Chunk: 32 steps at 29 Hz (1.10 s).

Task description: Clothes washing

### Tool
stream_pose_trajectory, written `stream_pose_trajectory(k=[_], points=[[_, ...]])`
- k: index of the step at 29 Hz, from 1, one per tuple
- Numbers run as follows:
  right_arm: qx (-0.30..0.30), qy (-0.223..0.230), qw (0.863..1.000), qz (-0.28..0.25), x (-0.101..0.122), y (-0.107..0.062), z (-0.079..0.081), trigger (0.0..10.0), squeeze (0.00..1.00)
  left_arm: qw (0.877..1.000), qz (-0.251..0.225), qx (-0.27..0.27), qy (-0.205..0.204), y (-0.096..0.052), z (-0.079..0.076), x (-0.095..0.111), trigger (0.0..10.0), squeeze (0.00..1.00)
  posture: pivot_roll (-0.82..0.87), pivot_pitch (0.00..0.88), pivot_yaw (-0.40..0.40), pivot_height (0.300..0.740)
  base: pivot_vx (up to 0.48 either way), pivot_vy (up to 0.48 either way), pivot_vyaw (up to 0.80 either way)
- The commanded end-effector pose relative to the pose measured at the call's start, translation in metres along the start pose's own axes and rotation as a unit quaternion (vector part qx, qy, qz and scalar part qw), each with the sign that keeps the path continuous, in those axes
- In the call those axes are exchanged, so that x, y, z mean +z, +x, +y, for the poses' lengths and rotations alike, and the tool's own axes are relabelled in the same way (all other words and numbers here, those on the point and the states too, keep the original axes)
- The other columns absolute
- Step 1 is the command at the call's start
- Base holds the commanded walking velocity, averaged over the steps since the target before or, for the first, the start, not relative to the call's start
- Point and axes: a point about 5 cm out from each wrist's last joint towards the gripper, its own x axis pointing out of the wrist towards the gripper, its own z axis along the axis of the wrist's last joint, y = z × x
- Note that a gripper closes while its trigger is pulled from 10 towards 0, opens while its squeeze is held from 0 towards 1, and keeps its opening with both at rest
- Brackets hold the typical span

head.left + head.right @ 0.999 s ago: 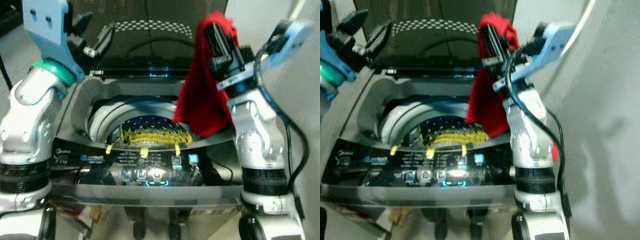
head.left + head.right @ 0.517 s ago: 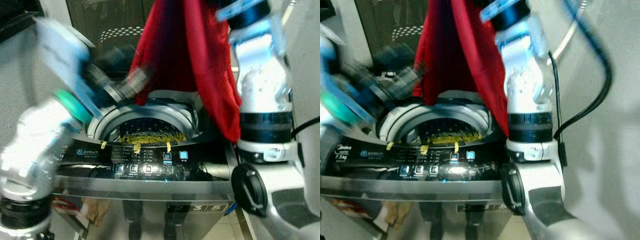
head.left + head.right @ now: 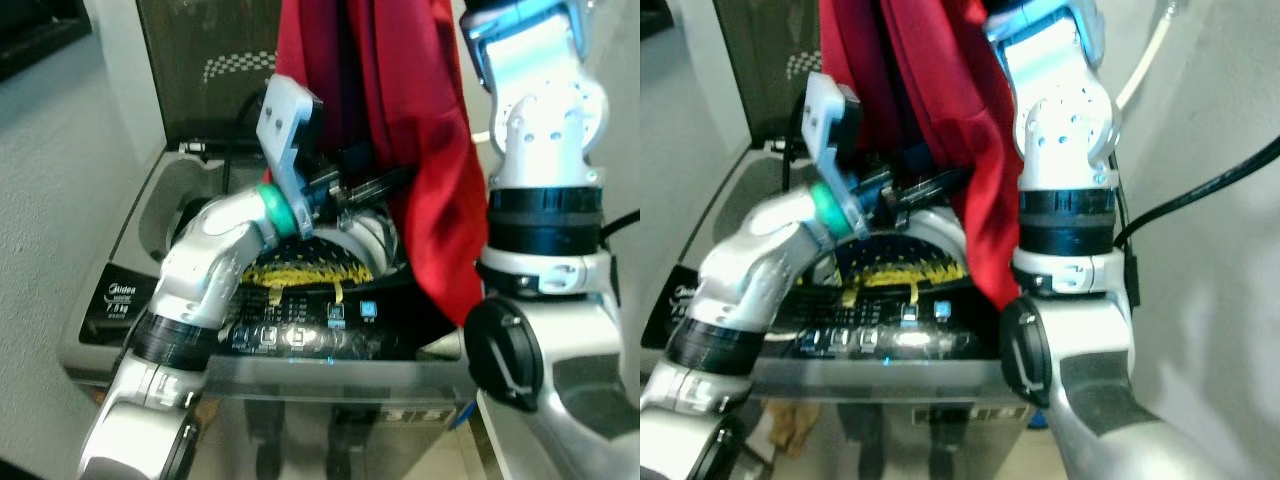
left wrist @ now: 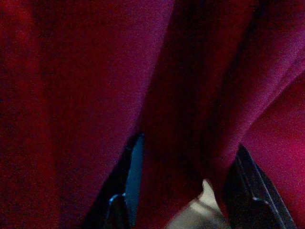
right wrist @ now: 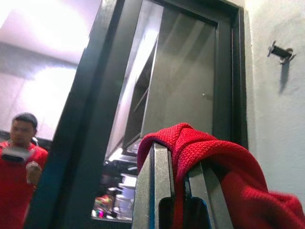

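Note:
A red knitted garment (image 3: 400, 100) hangs in long folds above the open top-loading washing machine (image 3: 120, 295). Its upper end is draped over my right gripper (image 5: 180, 198), which is shut on it high overhead. My left arm reaches across the tub from the left. In the left wrist view my left gripper (image 4: 183, 191) is open, and the red cloth hangs between its black fingers (image 4: 129, 176). Down in the drum (image 3: 372, 232) lies something yellow and black with dots (image 3: 300, 270). The garment's lowest tip (image 3: 455, 300) dangles over the machine's right front corner.
The washer's dark lid (image 3: 200, 80) stands upright at the back. Its lit control panel (image 3: 300, 338) runs along the front edge. Pale walls close in on both sides. A person in a red top (image 5: 19, 167) is small and far off in the right wrist view.
My right arm has lifted the red garment much higher. My left arm has swung in from the left, and its fingers now sit in the hanging cloth. The camera view has also shifted.

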Motion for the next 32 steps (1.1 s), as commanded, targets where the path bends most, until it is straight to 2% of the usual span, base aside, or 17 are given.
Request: stream_pose_trajectory(k=[1,2,3,4,5,6,9,13,14,15,17,18,21,22,24,29,32], points=[[-0.004,-0.018,1.0,0.007,0.004,-0.007,0.001,10.0,0.0,0.98,-0.013,0.179,0.081,-0.013,0.048,0.01,10.0,0.0,0.05,0.0,0.039,0.74,0.0,0.0,0.0],[-0.029,-0.028,0.999,0.025,0.0,-0.02,-0.006,10.0,0.0,0.951,-0.035,0.269,0.146,-0.026,0.073,0.027,10.0,0.0,0.05,0.0,0.038,0.74,0.0,0.0,0.0],[-0.029,-0.028,0.999,0.025,0.0,-0.02,-0.006,10.0,0.0,0.951,-0.035,0.269,0.146,-0.026,0.073,0.027,10.0,0.0,0.05,0.0,0.038,0.74,0.0,0.0,0.0],[-0.052,-0.041,0.997,0.043,-0.004,-0.031,-0.012,10.0,0.0,0.925,-0.048,0.331,0.182,-0.039,0.091,0.039,10.0,0.0,0.06,0.001,0.035,0.74,0.0,0.0,0.0],[-0.052,-0.041,0.997,0.043,-0.004,-0.031,-0.012,10.0,0.0,0.925,-0.048,0.331,0.182,-0.039,0.091,0.039,10.0,0.0,0.06,0.001,0.035,0.74,0.0,0.0,0.0],[-0.077,-0.054,0.994,0.064,-0.01,-0.044,-0.019,10.0,0.0,0.905,-0.064,0.364,0.209,-0.053,0.103,0.05,10.0,0.0,0.06,0.002,0.032,0.74,0.0,0.0,0.0],[-0.099,-0.081,0.987,0.1,-0.021,-0.058,-0.026,10.0,0.0,0.895,-0.075,0.377,0.227,-0.065,0.107,0.059,10.0,0.0,0.08,0.008,0.028,0.74,0.0,0.0,0.0],[-0.131,-0.163,0.952,0.222,-0.058,-0.087,-0.039,10.0,0.0,0.888,-0.082,0.373,0.256,-0.085,0.105,0.067,10.0,0.0,0.1,0.015,0.021,0.74,0.0,0.0,0.0],[-0.128,-0.207,0.924,0.296,-0.084,-0.1,-0.038,10.0,0.0,0.917,-0.024,0.331,0.22,-0.086,0.101,0.048,10.0,0.0,0.11,0.019,0.019,0.74,0.0,0.0,0.0],[-0.128,-0.207,0.924,0.296,-0.084,-0.1,-0.038,10.0,0.0,0.917,-0.024,0.331,0.22,-0.086,0.101,0.048,10.0,0.0,0.11,0.019,0.019,0.74,0.0,0.0,0.0],[-0.12,-0.24,0.887,0.375,-0.124,-0.114,-0.029,10.0,0.0,0.961,0.076,0.221,0.147,-0.089,0.08,0.007,10.0,0.0,0.13,0.025,0.014,0.74,0.0,0.0,0.0],[-0.121,-0.243,0.879,0.392,-0.137,-0.116,-0.023,10.0,0.0,0.971,0.108,0.172,0.123,-0.092,0.068,-0.01,10.0,0.0,0.13,0.025,0.014,0.74,0.0,0.0,0.0],[-0.124,-0.242,0.875,0.4,-0.144,-0.117,-0.02,10.0,0.0,0.975,0.121,0.148,0.114,-0.094,0.06,-0.018,10.0,0.0,0.13,0.025,0.014,0.74,0.0,0.0,0.0],[-0.119,-0.225,0.87,0.423,-0.169,-0.115,-0.007,10.0,0.0,0.986,0.128,0.103,0.029,-0.096,0.035,-0.027,10.0,0.0,0.14,0.04,0.007,0.74,0.0,0.0,0.0],[-0.126,-0.2,0.871,0.43,-0.18,-0.113,-0.002,10.0,0.0,0.99,0.12,0.063,-0.036,-0.095,0.017,-0.024,10.0,0.0,0.15,0.043,0.004,0.74,0.0,0.0,0.0],[-0.216,-0.134,0.89,0.377,-0.17,-0.103,-0.019,10.0,0.0,0.994,0.058,-0.063,-0.066,-0.098,-0.016,0.004,10.0,0.0,0.14,0.046,0.002,0.74,0.0,0.0,0.0],[-0.229,-0.129,0.891,0.37,-0.168,-0.102,-0.021,10.0,0.0,0.993,0.054,-0.075,-0.067,-0.099,-0.019,0.007,10.0,0.0,0.14,0.046,0.002,0.74,0.0,0.0,0.0]])
